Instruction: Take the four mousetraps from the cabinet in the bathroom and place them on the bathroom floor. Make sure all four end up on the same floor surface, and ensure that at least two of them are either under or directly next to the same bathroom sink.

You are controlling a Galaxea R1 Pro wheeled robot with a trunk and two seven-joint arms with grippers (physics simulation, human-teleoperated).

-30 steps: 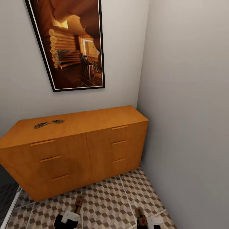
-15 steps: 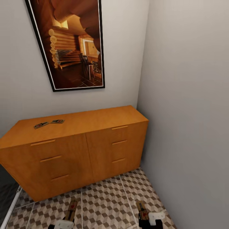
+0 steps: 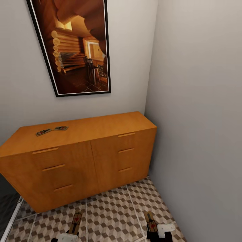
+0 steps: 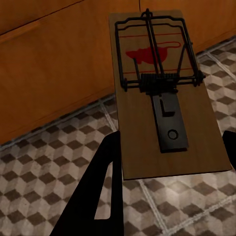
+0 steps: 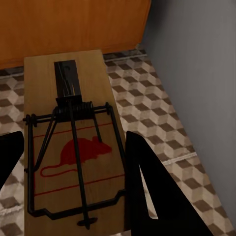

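Mousetraps (image 4: 162, 98) (image 5: 73, 142) sat pinched in each hand, left (image 3: 72, 232) and right (image 3: 154, 230), low before the cabinet (image 3: 80, 158), seemingly for laying on the bathroom floor (image 3: 111, 215); two more (image 3: 43, 132) (image 3: 61, 128) waited atop it.

Cabinet (image 3: 101, 151): orange-brown wood. Bathroom floor (image 3: 111, 215): brown/beige/white cube-pattern tiles, pale grout. Mousetraps (image 4: 162, 98) (image 5: 73, 147): brown boards, black wire, red mouse print. Fingers (image 4: 98, 187) (image 5: 152, 191): black. Walls (image 3: 195, 101): pale grey. Picture (image 3: 75, 43): black frame, warm brown interior scene.
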